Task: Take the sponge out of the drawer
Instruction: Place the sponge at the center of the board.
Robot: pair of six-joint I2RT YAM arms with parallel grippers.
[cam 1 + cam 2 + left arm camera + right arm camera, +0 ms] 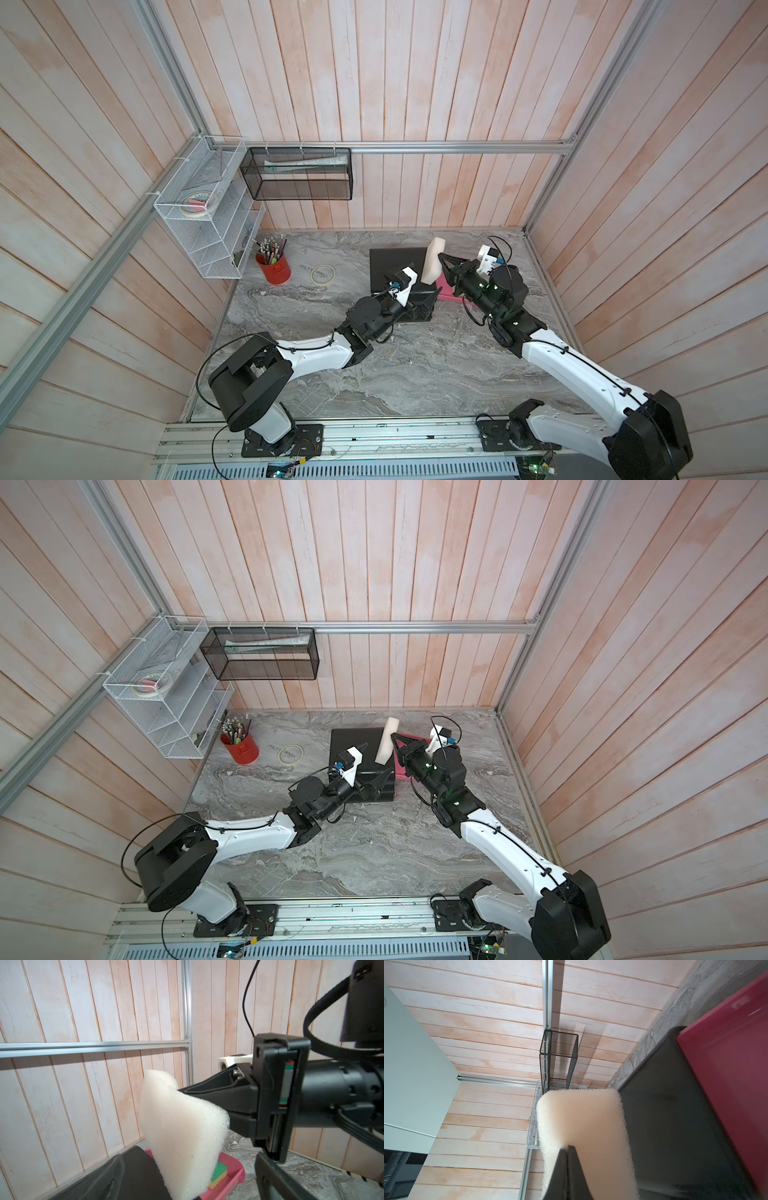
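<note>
Left wrist view | sponge (182, 1130): cream, coarse open-pored foam slab, rounded corners, upright | right gripper (568, 1149): tips pinched on its edge, holding it raised over the glossy black cabinet (395, 262) | pulled-out pink plastic drawer (234, 1176): holds a green-and-yellow scrub pad (219, 1174) | left gripper (428, 302): jaws apart, empty, at the cabinet.

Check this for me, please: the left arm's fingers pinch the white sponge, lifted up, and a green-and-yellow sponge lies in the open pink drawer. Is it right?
Only the arm is wrong. The right arm's fingers pinch the white sponge, lifted up, as the right wrist view shows. The green-and-yellow sponge does lie in the open pink drawer.
</note>
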